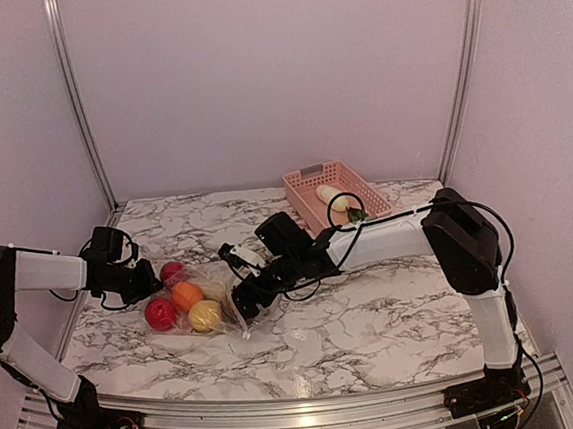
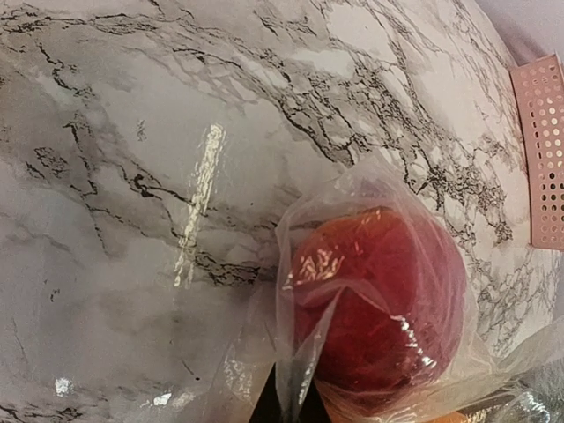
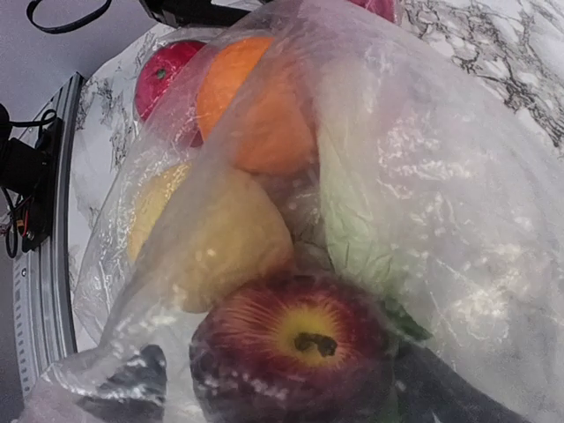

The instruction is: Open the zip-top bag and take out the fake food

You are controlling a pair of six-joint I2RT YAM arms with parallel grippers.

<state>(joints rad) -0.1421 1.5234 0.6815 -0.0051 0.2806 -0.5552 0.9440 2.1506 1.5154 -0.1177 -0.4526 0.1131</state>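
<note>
The zip-top bag (image 1: 219, 287) lies on the marble table, with red (image 1: 160, 313), orange (image 1: 186, 296) and yellow (image 1: 205, 316) fake food inside. My left gripper (image 1: 138, 281) is at the bag's left end, shut on a fold of its plastic (image 2: 304, 352) beside a dark red fruit (image 2: 388, 291). My right gripper (image 1: 246, 298) is at the bag's right end. In the right wrist view its fingers (image 3: 132, 388) show through the film on either side of a dark red apple (image 3: 300, 344), still wide open. Behind the apple are yellow, orange and pale green leafy pieces.
A pink slatted basket (image 1: 304, 188) stands at the back right with a pale piece (image 1: 331, 195) and a green leafy piece (image 1: 355, 213) in it. The table's metal front rail (image 1: 284, 415) runs along the near edge.
</note>
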